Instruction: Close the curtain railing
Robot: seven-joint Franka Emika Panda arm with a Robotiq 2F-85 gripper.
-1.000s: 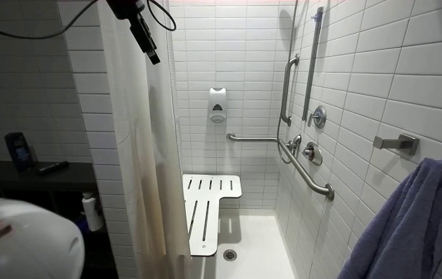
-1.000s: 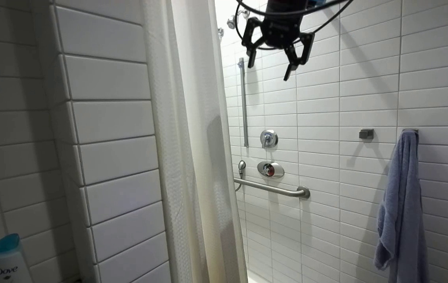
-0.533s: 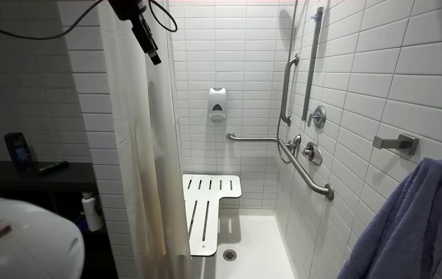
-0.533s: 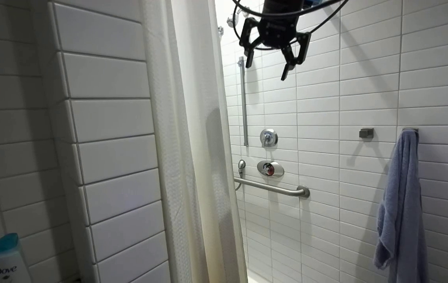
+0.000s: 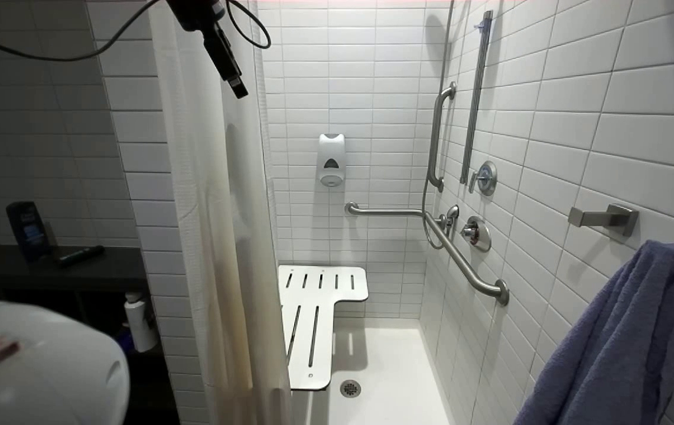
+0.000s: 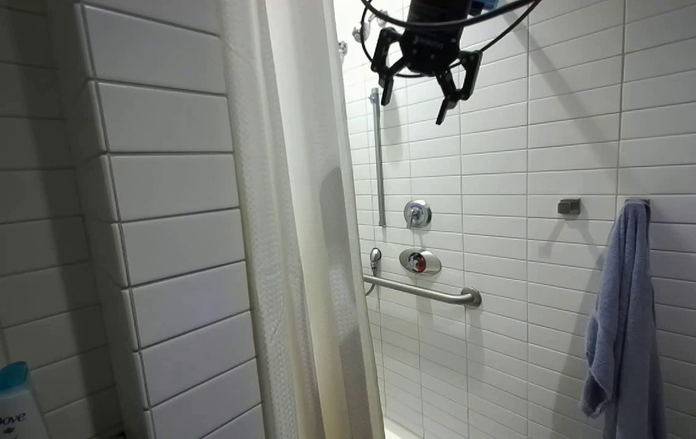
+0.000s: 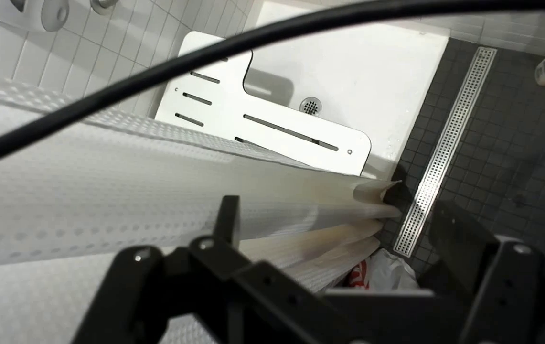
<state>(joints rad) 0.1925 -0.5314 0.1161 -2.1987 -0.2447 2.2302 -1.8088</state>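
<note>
High in both exterior views, the robot's black wrist (image 6: 438, 11) holds its gripper (image 6: 413, 111) pointing downward, the two fingers (image 6: 387, 91) spread well apart, a fingertip (image 5: 238, 88) slanting down in an exterior view that catches them edge-on, and both reaching in from the wrist view's lower edge.

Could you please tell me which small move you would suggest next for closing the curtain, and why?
I would probably ease the pincer towards the free edge of the curtain, ready to grip it. The jaws stand apart with nothing clamped between them, and the curtain hangs bunched to one side, leaving much of the shower bench exposed.
</note>
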